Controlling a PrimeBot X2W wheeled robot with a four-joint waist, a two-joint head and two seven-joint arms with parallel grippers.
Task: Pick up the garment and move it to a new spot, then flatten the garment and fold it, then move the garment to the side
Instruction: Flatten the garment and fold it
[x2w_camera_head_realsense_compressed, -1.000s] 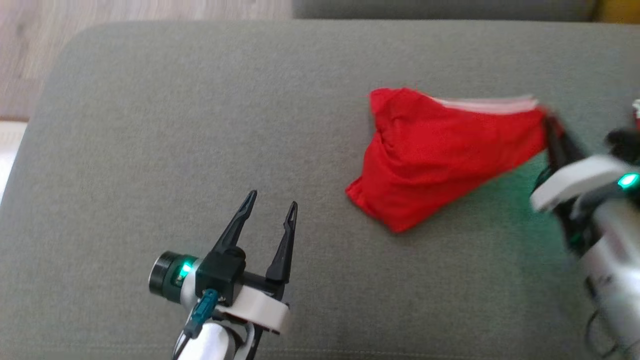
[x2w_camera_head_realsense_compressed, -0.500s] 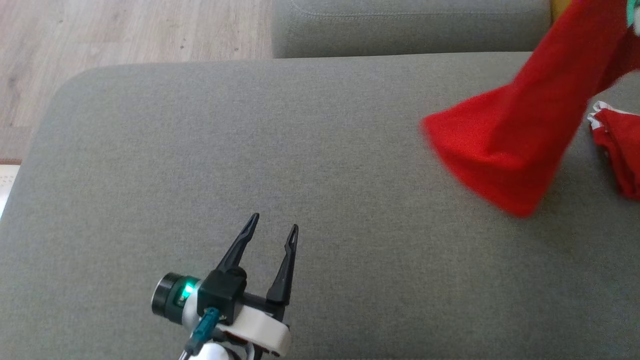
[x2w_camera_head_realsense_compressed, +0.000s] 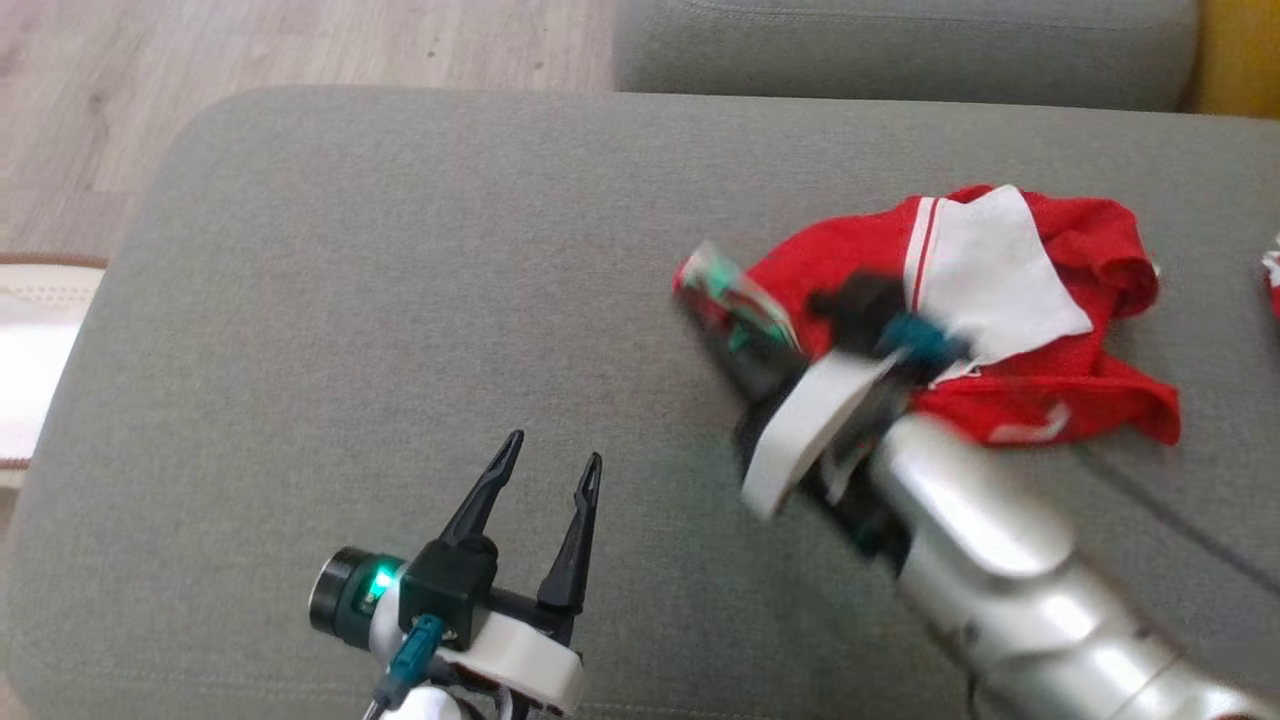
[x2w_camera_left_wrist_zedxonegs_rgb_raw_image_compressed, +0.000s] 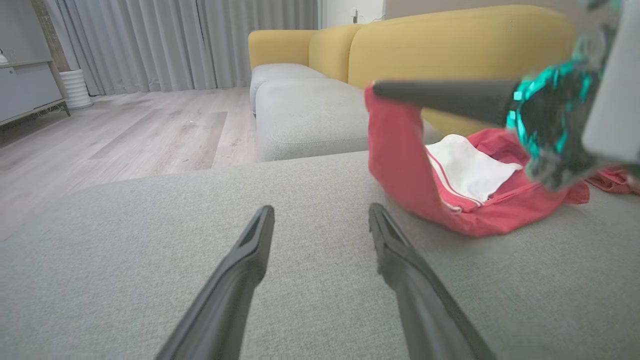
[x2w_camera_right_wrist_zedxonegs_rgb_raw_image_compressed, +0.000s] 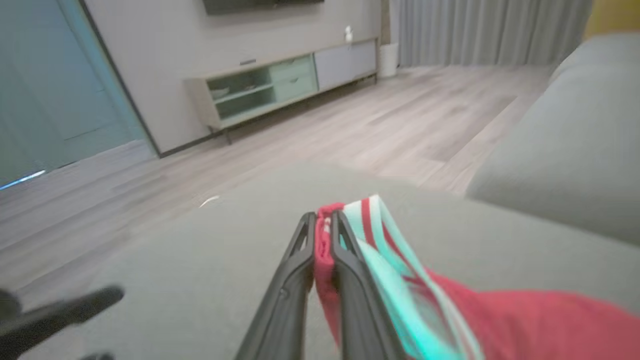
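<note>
Over on the grey sofa seat (x2w_camera_head_realsense_compressed: 400, 250), the red garment (x2w_camera_head_realsense_compressed: 850, 260) sits crumpled on the right half of the cushion, with its white panel (x2w_camera_head_realsense_compressed: 990, 270) turned up and a thin red stripe running along the panel's left edge. The right pincer (x2w_camera_right_wrist_zedxonegs_rgb_raw_image_compressed: 324, 216) has its two dark fingers pressed together on a fold of that red cloth, and a band of pale and red stripes spills off just beside the fingertips in the right wrist view. From the left wrist view, the gripped edge of the garment is lifted off the cushion and hangs down from the dark fingers, while the rest of the cloth lies on the seat. The silver right forearm (x2w_camera_head_realsense_compressed: 1000, 560) reaches in from the lower right of the head view, blurred, and covers the garment's near left part. The left pincer (x2w_camera_head_realsense_compressed: 554, 448) sits at the lower left above bare cushion, fingers spread apart with nothing between them, well apart from the garment. A scrap of another red cloth (x2w_camera_head_realsense_compressed: 1272, 280) peeks in at the right edge of the head view. Behind the seat sits a second grey cushion (x2w_camera_head_realsense_compressed: 900, 50), with a yellow sofa back (x2w_camera_left_wrist_zedxonegs_rgb_raw_image_compressed: 450, 40) beyond it, wooden floor (x2w_camera_head_realsense_compressed: 300, 40) to the left, and grey curtains (x2w_camera_left_wrist_zedxonegs_rgb_raw_image_compressed: 150, 40) at the far wall.
</note>
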